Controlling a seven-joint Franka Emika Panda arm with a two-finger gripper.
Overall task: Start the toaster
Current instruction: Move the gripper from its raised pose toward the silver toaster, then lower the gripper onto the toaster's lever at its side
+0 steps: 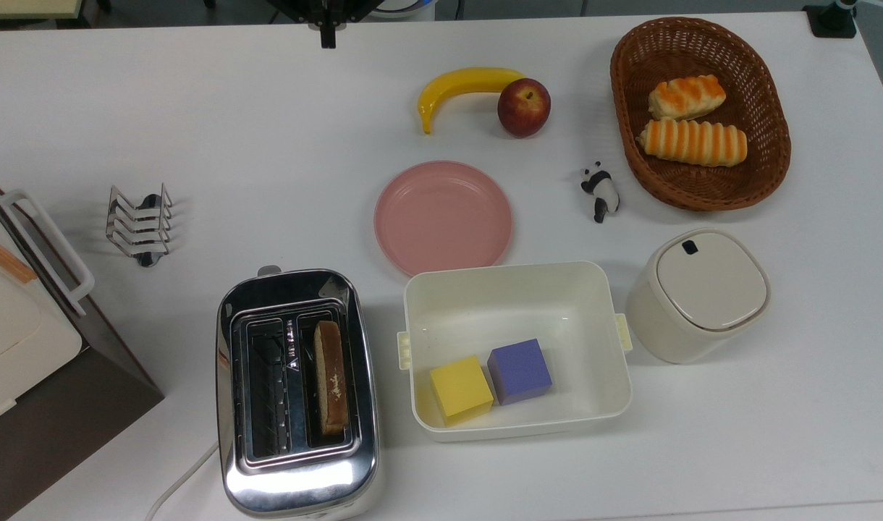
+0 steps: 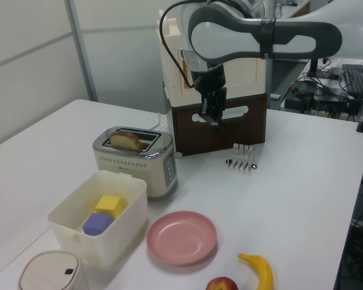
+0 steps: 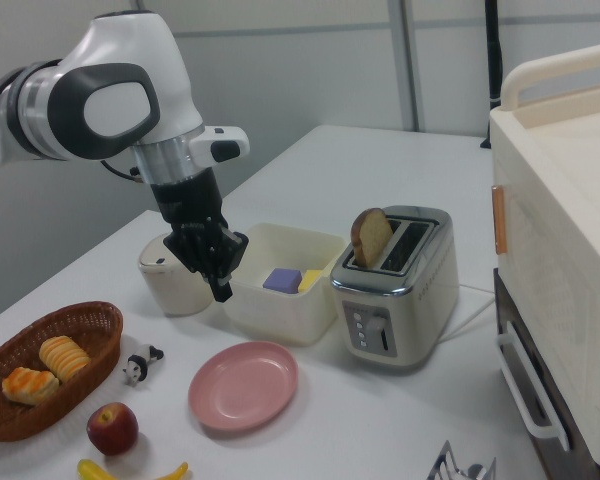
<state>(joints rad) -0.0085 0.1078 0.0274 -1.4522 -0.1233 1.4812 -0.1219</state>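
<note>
We hold our gripper (image 3: 223, 290) closed and empty, high above the table; the toaster (image 3: 392, 290) lever looks unpressed, bread (image 3: 368, 236) standing tall.

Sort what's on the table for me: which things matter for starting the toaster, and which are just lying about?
Belongs to the job:
toaster
bread slice in its slot
gripper, shut, raised above the table

Just lying about:
toast rack
pink plate
white bin with two blocks
banana
apple
bread basket
panda figure
lidded canister
</note>
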